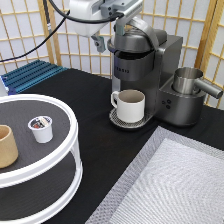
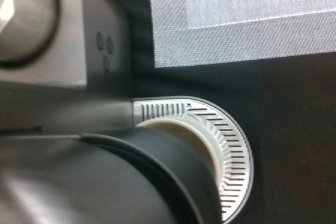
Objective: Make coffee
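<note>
A black worktop [image 1: 100, 150] fills most of the scene, backed by a paper screen [image 1: 30, 45] with pale wooden slats. A grey woven mat [image 1: 175, 185] covers the worktop's corner at the exterior view's bottom right. At its left edge stands a white two-tier round stand [image 1: 70, 150] with dark shelves. Near the worktop's far edge sits the grey coffee machine [image 1: 145, 75], a steel jug [image 1: 187, 81] on its right side and a white mug [image 1: 131, 105] on its round drip tray [image 2: 232, 165]. A blue ridged rack [image 1: 30, 75] lies at the far left corner. On the stand's upper shelf are a tan cup [image 1: 6, 146] at the left edge and, near it, the coffee pod [image 1: 41, 128], upright and untouched. The gripper [image 1: 112, 41] hangs over the machine's top; its claw is partly open.
</note>
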